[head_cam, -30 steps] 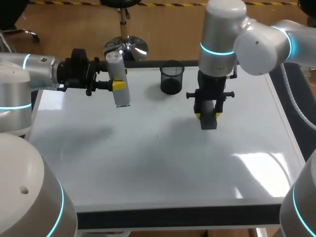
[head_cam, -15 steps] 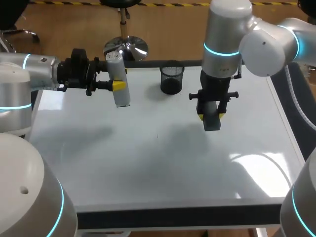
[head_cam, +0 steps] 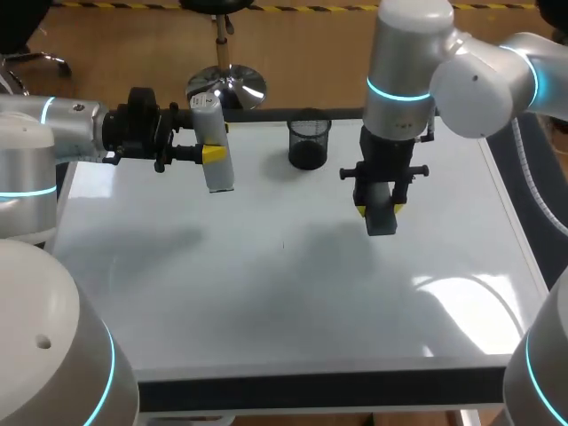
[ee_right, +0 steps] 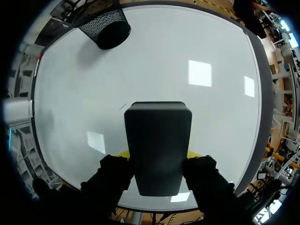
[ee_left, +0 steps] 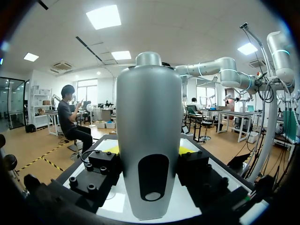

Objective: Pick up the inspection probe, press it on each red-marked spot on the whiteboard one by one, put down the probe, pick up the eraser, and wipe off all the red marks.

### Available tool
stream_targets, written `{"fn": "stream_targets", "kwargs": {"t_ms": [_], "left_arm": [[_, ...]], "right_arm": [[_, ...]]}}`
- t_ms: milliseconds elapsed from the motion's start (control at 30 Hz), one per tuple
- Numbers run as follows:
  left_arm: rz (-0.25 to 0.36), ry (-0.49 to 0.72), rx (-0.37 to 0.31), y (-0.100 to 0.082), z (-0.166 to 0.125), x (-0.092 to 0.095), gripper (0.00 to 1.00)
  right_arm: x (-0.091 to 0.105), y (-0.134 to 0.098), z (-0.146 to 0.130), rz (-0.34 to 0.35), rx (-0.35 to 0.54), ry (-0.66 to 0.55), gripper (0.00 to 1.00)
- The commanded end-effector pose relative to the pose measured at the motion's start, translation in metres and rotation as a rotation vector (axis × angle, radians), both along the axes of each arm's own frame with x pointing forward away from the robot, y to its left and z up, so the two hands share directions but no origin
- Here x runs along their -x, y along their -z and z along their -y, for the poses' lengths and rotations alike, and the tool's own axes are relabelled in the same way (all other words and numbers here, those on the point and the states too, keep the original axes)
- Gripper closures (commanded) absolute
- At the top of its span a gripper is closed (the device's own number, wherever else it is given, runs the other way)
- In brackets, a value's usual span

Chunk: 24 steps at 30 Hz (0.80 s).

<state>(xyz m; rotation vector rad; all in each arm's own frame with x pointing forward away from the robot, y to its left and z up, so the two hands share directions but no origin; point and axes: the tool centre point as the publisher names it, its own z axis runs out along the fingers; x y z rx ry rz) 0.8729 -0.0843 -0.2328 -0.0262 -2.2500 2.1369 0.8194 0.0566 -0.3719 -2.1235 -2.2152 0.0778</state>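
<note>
Left tool (head_cam: 211,154) first: its two yellow-tipped fingers are clamped on the probe (head_cam: 209,133), one from each side. The probe is a silver-grey cylinder with a rounded cap, and it stands close to upright in the air over the far left part of the whiteboard (head_cam: 266,302). Seen from the left wrist, it fills the space between the fingers, with a dark oval opening low on its body facing the camera. The left arm (head_cam: 53,133) comes in level from the left side, its wrist pointing across the board.

The right tool (head_cam: 378,211) grips the eraser (head_cam: 381,222), a dark grey block pinched between the yellow tips. Its long side points down at the whiteboard, right of the middle. Its lower end hangs clear above the surface. The right arm (head_cam: 404,71) hangs nearly straight down over it.

A thin dark mark (head_cam: 284,246) sits on the white surface between the two tools. In the right wrist view it lies just left of the eraser. At the far edge of the board a black mesh cup (head_cam: 309,142) stands upright, between probe and eraser and apart from both.
</note>
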Motion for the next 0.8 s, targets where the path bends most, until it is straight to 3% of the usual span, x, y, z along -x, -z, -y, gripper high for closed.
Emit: {"fn": "stream_targets", "kwargs": {"t_ms": [33,467,800], "left_arm": [[0.002,0.000,0.002,0.000,0.000,0.000,1.00],[0.002,0.000,0.002,0.000,0.000,0.000,1.00],[0.002,0.000,0.002,0.000,0.000,0.000,1.00]], "right_arm": [[0.000,-0.002,0.002,0.001,0.001,0.000,1.00],[0.004,-0.005,0.028,0.035,0.037,0.054,1.00],[-0.001,0.002,0.062,-0.025,0.030,0.047,1.00]]}}
